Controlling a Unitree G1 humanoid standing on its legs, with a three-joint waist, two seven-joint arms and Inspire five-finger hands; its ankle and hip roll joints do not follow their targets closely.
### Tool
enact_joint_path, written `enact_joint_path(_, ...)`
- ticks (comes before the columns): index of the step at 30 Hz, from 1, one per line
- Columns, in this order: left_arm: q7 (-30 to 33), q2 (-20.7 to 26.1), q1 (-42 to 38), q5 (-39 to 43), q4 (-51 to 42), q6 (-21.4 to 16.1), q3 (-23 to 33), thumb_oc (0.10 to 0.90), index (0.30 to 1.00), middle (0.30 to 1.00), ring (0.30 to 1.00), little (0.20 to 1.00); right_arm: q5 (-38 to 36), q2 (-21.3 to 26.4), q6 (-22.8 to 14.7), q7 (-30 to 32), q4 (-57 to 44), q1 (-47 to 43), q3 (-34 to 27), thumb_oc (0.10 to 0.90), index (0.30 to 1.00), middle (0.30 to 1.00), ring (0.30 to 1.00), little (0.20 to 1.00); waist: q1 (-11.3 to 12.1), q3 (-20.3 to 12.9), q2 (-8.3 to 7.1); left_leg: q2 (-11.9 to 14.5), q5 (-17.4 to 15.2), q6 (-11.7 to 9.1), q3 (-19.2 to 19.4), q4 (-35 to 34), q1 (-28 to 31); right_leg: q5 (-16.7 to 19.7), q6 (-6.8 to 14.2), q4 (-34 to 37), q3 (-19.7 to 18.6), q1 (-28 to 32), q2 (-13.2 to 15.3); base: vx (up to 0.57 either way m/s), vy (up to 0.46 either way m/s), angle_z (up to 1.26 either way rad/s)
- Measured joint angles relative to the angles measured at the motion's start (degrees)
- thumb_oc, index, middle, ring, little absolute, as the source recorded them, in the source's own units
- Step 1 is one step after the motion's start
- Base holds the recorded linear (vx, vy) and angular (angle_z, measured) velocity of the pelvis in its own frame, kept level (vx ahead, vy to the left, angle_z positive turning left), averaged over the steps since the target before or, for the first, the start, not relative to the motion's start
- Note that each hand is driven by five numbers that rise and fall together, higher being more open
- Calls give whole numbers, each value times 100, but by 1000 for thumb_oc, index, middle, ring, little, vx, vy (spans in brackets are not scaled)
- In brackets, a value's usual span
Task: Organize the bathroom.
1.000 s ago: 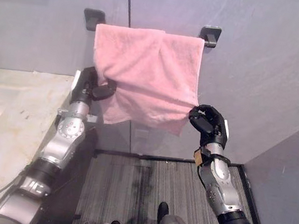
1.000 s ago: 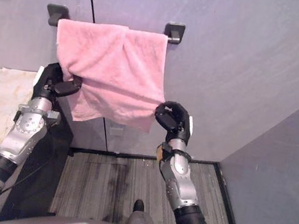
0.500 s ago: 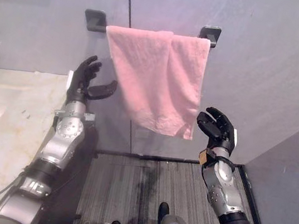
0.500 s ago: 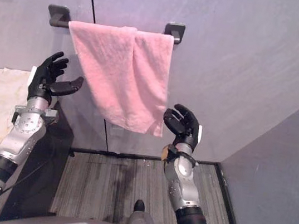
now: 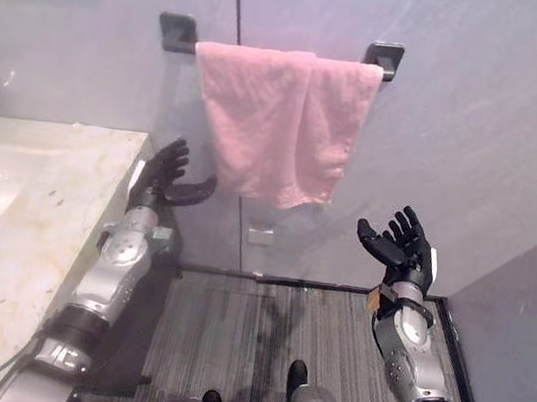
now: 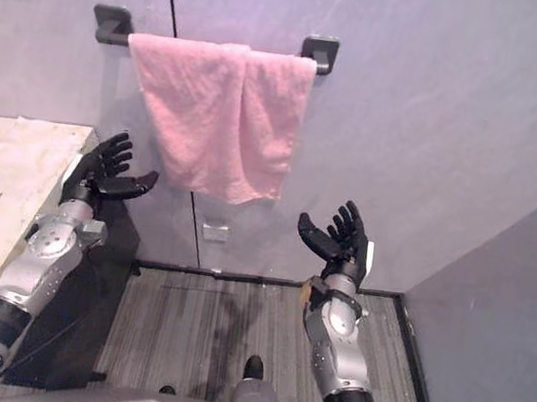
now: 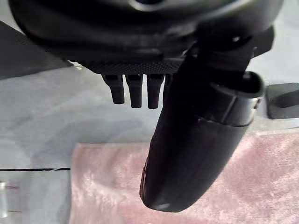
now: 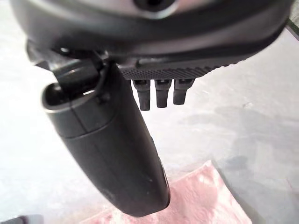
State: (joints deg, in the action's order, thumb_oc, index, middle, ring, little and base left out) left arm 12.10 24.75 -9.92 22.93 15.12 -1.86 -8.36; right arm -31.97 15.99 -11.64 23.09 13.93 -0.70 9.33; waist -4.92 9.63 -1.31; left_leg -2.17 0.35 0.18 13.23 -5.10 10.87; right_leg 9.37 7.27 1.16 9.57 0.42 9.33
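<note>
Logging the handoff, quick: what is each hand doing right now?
Left hand: open, fingers spread, holding nothing, apart from the towel.
Right hand: open, palm inward, holding nothing, below the towel.

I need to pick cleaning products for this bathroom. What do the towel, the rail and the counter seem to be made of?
Towel: pink terry cloth, by its fuzzy nap and soft folds.
Rail: matte black brackets, probably metal; finish looks dull.
Counter: pale veined surface, likely marble or an imitation.
</note>
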Motion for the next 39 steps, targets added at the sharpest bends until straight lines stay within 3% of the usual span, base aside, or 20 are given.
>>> enact_joint_path(9,-422,-46,983,183,-2,342,27,800,900,900,900,900,-28,-62,-5,274,208,295,-130,800,900,900,900,900,177,5,-19,7,35,42,-113,3,-64,54,-65,-3,130,7,-20,-94,-24,7)
enact_joint_path(18,-1781,48,1554,243,-17,449,20,800,900,900,900,900,-33,-121,-60,383,232,463,-202,800,900,900,900,900,332,16,-29,5,94,84,-247,-2,-246,-12,65,3,254,-54,74,-122,-43,11)
enact_joint_path(21,-2241,112,1497,454,37,642,-96,800,900,900,900,900,-38,-119,-173,525,238,473,-201,800,900,900,900,900,226,16,-15,49,142,47,-733,0,-416,-183,56,-192,-253,-57,-56,-195,-138,72)
enact_joint_path(24,-2709,302,1425,475,306,846,-457,800,900,900,900,900,-38,-97,-253,681,293,395,-161,800,900,900,900,900,137,-1,113,195,326,-30,-1180,7,-627,-316,144,-504,-641,-190,-188,-194,-150,69)
enact_joint_path(26,-2749,324,1382,464,755,835,-644,800,900,900,900,900,-37,-93,-320,720,392,337,-76,800,900,900,900,900,164,-3,110,218,393,-115,-1335,26,-639,-394,24,-276,-661,-23,-230,-214,-230,37)
enact_joint_path(30,-2674,260,1507,469,1402,914,-628,800,900,900,900,900,-28,-36,-326,721,452,312,-27,800,900,900,900,900,204,35,246,407,465,-312,-1525,5,-692,-388,-82,109,-557,215,-431,-202,-165,29)
enact_joint_path(34,-2669,-57,1586,438,2174,977,-454,800,900,900,900,900,17,229,-264,717,841,288,-87,800,900,900,900,900,352,106,501,675,586,-554,-1713,5,-855,-356,-310,283,-523,247,-747,-227,-119,29)
enact_joint_path(37,-2775,-376,1667,384,2998,969,-381,800,900,900,900,900,255,340,-219,695,1311,226,-97,800,900,900,900,900,314,186,707,830,534,-634,-1825,8,-974,-340,-433,310,-440,270,-963,-249,-114,27)
enact_joint_path(39,-2926,-687,1665,385,3616,967,-176,800,900,900,900,900,250,410,-160,592,1943,230,-111,800,900,900,900,900,317,226,759,904,399,-629,-1822,55,-1070,-364,-580,313,-312,259,-989,-177,-74,37)
